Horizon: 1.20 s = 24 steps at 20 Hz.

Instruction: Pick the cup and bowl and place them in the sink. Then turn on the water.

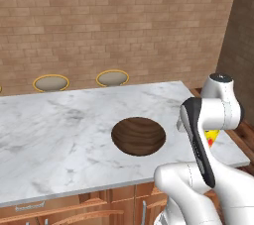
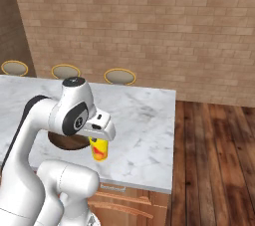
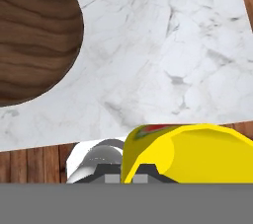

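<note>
Cup: I have the yellow cup (image 2: 99,150) pinched in the gripper (image 3: 129,177), lifted above the marble counter (image 1: 59,135) near its edge.
Jaws: clamped on the cup's rim.
Bowl: wooden bowl (image 1: 138,136) sits on the counter, close by.
Risk: the cup looks tilted in my grip; a fast swing could slip it loose or clip the bowl.

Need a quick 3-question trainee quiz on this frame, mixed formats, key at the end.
1. True or false: the wooden bowl rests on the marble counter.
2. What does the gripper hold? A) bowl B) yellow cup C) nothing
3. Fill in: beyond the counter's far edge stand round ___ with yellow rims.

Key: 1 true; 2 B, the jaws are shut on the cup, which is lifted off the counter in the right base view; 3 stools.
</note>
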Tool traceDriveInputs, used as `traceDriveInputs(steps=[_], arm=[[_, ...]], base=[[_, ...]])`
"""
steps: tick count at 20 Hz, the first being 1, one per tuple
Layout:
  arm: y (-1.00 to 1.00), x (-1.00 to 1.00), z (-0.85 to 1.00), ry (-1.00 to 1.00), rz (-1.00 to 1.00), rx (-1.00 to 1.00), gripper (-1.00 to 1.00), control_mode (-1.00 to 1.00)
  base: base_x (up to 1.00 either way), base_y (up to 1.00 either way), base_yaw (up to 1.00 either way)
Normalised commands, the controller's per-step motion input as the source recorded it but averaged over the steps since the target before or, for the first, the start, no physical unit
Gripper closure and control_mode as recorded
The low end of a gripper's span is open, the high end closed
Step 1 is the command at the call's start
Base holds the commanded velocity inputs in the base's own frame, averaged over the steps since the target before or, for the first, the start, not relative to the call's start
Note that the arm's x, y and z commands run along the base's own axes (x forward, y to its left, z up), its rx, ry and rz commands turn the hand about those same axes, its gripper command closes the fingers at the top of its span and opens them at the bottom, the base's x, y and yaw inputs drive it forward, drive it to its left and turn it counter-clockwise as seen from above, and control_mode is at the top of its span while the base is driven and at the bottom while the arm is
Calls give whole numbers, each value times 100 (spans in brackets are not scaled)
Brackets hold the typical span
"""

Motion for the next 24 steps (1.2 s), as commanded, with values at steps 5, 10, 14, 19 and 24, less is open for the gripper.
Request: traceDriveInputs(steps=[5,10,14,19,24], arm=[[0,-4,0,0,0,0,100,-100],[0,-36,-1,-17,-10,4,100,-100],[0,-53,-3,-28,-10,0,100,-100],[0,-50,-2,-25,-2,0,100,-100],[2,-11,0,-2,0,0,100,-100]], base=[[0,0,0],[0,0,0],[0,0,0],[0,0,0],[0,0,0]])
